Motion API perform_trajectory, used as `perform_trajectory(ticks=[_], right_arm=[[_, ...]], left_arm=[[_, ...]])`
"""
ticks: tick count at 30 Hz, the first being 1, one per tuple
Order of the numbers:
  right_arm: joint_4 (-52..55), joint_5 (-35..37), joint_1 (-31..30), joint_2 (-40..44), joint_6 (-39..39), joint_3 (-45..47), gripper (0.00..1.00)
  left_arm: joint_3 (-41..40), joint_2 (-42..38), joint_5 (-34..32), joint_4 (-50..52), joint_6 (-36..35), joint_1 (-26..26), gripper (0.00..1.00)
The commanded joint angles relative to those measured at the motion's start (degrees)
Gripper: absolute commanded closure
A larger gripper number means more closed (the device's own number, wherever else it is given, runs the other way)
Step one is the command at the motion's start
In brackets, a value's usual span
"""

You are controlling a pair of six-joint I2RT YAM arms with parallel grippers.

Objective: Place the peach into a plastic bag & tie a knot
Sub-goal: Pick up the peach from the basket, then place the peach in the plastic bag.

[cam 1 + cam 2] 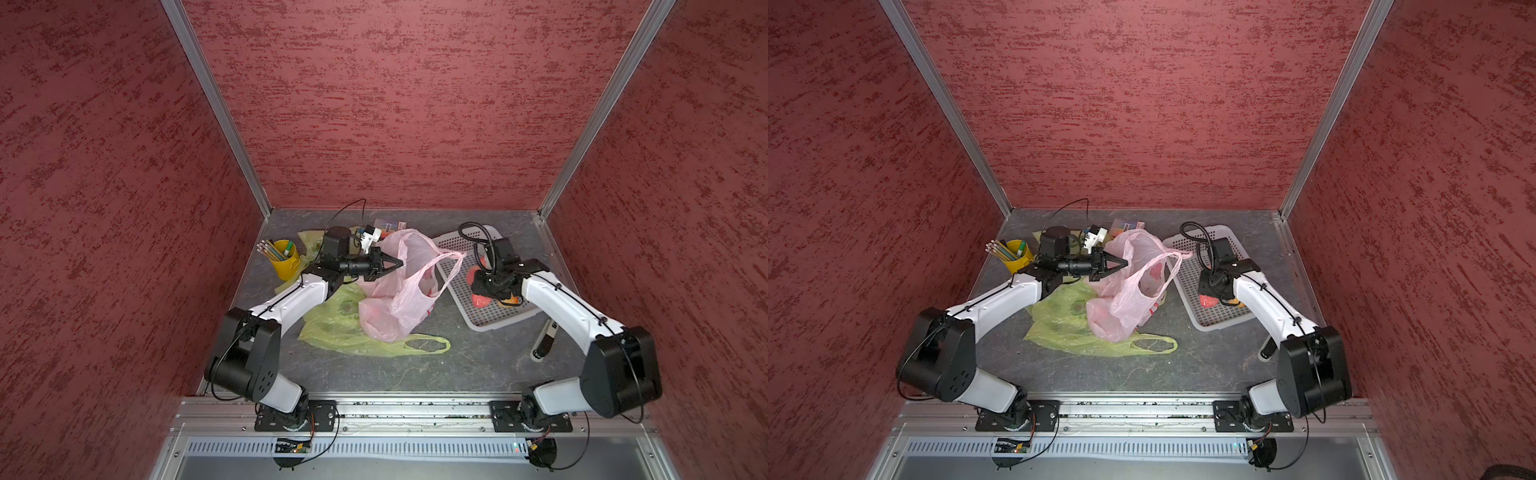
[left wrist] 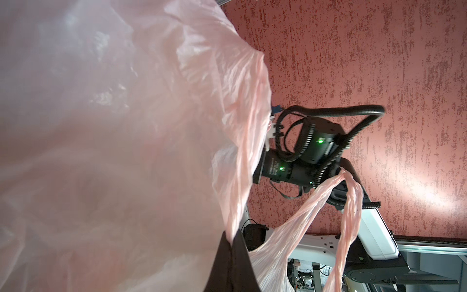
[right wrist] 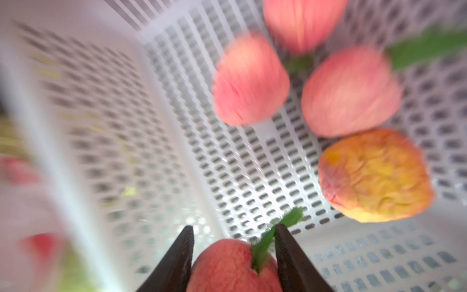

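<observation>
Inside a booth of red textured walls (image 1: pixel 374 104), a grey bench (image 1: pixel 457 365) is carrying a crumpled pink plastic bag (image 1: pixel 399 299). The bag is lying partly over a green bag (image 1: pixel 332 328), beside a white perforated tray (image 1: pixel 490 326). A rosy peach (image 3: pixel 227 265) with a green leaf is held just above the tray's floor, near three more pink fruits (image 3: pixel 252 81) and a wrinkled orange one (image 3: pixel 374 177). The left arm is reaching across the bench, its left fingers (image 1: pixel 392 262) pinching together on the pink bag's raised rim. The right arm is bending down into the tray, its right fingers (image 3: pixel 177 260) pressing against both sides of the peach.
</observation>
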State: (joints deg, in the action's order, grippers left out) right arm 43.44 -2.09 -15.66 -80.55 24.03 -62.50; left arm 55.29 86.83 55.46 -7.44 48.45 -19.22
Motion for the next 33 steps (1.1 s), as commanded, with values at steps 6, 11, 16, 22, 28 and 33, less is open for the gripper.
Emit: perform_trajectory(ticks=[6, 11, 16, 22, 28, 33], right_arm=[[-0.09, -16.02, 0.19, 6.12, 2.42, -5.71, 0.64], [-6.22, -23.40, -1.14, 7.82, 6.06, -5.62, 0.64], [-14.56, -25.26, -3.42, 4.19, 9.74, -6.39, 0.64], [-22.62, -25.21, -7.26, -4.49, 13.34, -9.91, 0.63], [-25.96, -23.37, -10.66, -11.91, 16.39, -12.55, 0.58], [-29.32, -23.89, -12.44, -14.30, 19.98, -11.12, 0.47]], left_arm=[[0.52, -1.98, 0.66, 0.39, 0.08, 0.30, 1.00], [1.02, -2.02, 0.65, 0.76, 0.17, 0.03, 1.00], [1.59, -1.82, 0.43, 1.18, 0.19, -1.05, 1.00], [2.32, -1.96, -0.11, 2.08, 0.11, -1.98, 1.00], [2.55, -3.14, -1.05, 3.27, -0.15, -1.49, 1.00], [1.38, -3.29, -1.12, 2.23, 0.79, -0.10, 1.00]])
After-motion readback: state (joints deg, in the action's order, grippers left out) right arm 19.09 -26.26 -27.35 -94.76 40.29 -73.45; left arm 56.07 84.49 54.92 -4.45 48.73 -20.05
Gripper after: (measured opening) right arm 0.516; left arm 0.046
